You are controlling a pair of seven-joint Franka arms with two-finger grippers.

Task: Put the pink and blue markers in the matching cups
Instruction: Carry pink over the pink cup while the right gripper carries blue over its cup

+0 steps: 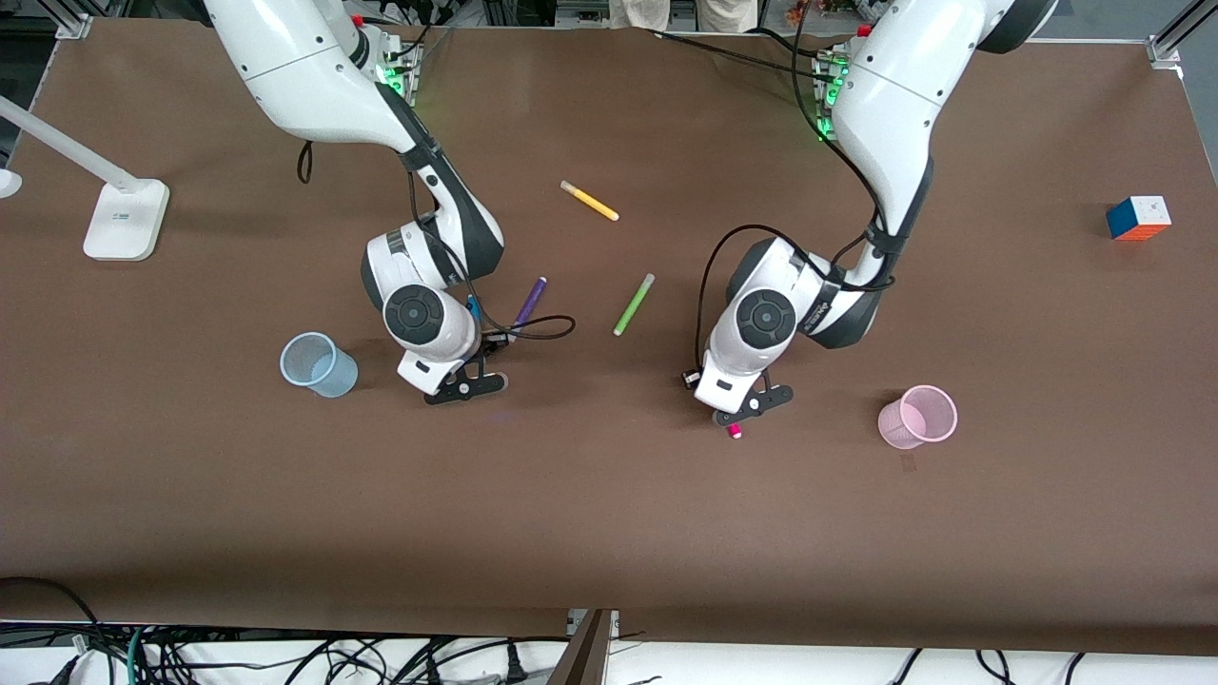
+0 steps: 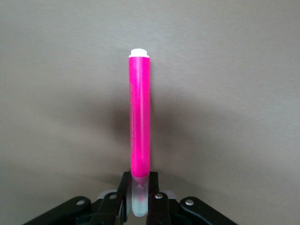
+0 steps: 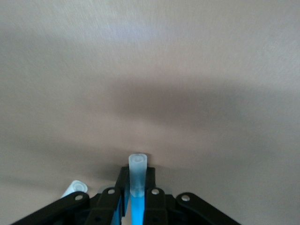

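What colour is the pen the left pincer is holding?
Bright magenta-pink marker with a pale cap, clearest in the left wrist view, gripped by the left pincer.

A wide brown table [image 1: 609,514] fills nearly the whole front view, its surface matte and evenly lit, with soft shadows. A white lamp base [image 1: 126,220] with a slanting white arm sits toward the right arm's end. A multicoloured puzzle cube [image 1: 1138,218] rests toward the left arm's end. Tangled black cables [image 1: 285,658] lie on a pale floor past the table's near edge. Silver metal frame corners [image 1: 1166,40] show at the top.
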